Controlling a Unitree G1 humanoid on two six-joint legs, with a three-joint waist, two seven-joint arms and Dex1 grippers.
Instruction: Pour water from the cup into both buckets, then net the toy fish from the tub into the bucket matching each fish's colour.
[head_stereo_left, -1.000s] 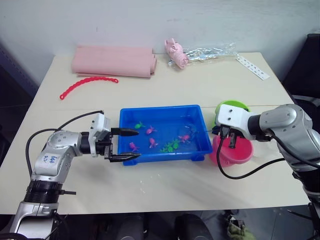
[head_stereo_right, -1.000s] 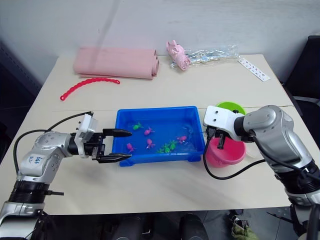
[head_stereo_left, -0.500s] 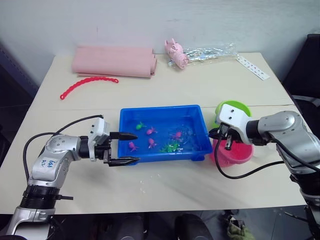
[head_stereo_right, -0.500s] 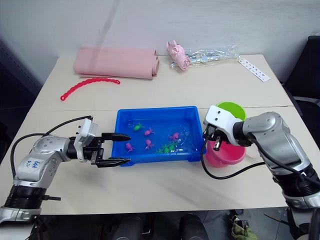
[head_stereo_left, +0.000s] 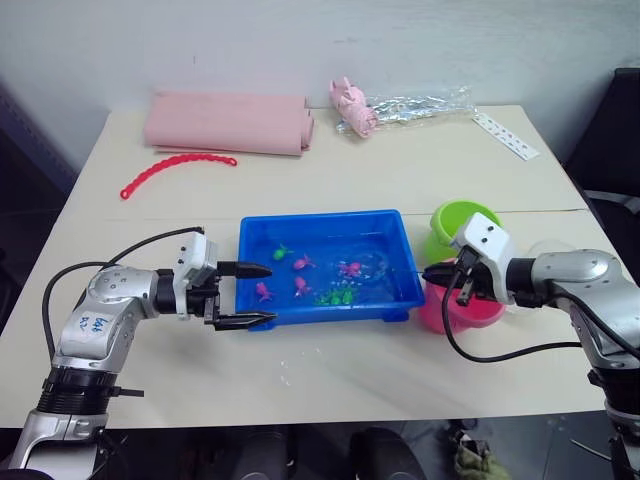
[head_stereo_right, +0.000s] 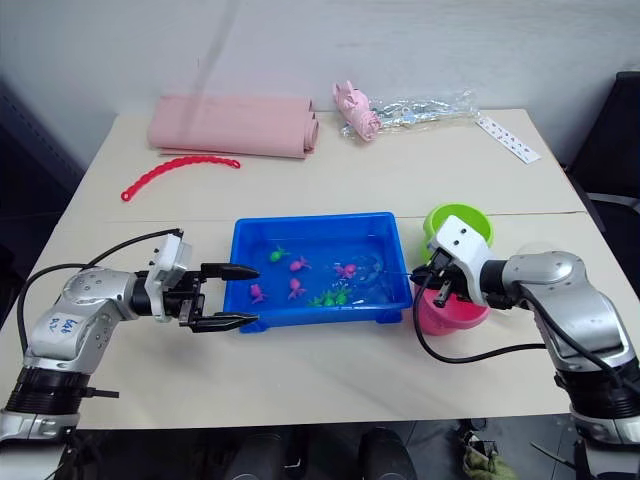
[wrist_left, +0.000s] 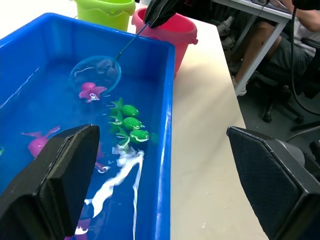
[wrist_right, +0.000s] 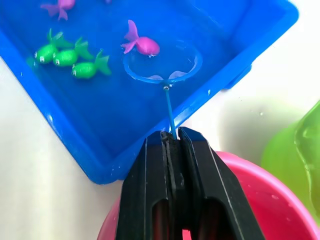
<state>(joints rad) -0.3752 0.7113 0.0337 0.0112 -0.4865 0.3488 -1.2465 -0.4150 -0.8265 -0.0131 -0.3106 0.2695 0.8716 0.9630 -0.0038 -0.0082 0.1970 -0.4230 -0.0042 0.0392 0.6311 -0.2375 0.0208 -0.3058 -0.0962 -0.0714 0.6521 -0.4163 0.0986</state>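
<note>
The right gripper (wrist_right: 172, 137) was clamped tight on the thin handle of the net (wrist_right: 161, 65), its two black fingers pressed together with the handle pinched between them. It hung over the near rim of the pink bucket (head_stereo_left: 462, 310), which stood just beside the right end of the tub (head_stereo_left: 330, 224) — the green bucket (head_stereo_left: 458, 222) stood directly behind the pink one, the two touching or nearly so. The net's blue hoop lay in the tub's water near its right end, with a pink fish (wrist_right: 141, 43) at the hoop's edge; whether the fish lay inside the hoop could not be told. Three green fish (wrist_right: 71, 57) sat in a cluster close by, and further pink fish (head_stereo_left: 300, 285) and one green fish (head_stereo_left: 281, 251) lay toward the tub's left half.

The left gripper (head_stereo_left: 248, 295) was spread wide and held nothing. Its fingers pointed at the tub's left end wall — both fingertips held above the level of the rim, at the tub's left end.

On the far side of the table (head_stereo_left: 400, 170) lay a folded pink cloth (head_stereo_left: 228, 124) and a red beaded strip (head_stereo_left: 172, 168).
</note>
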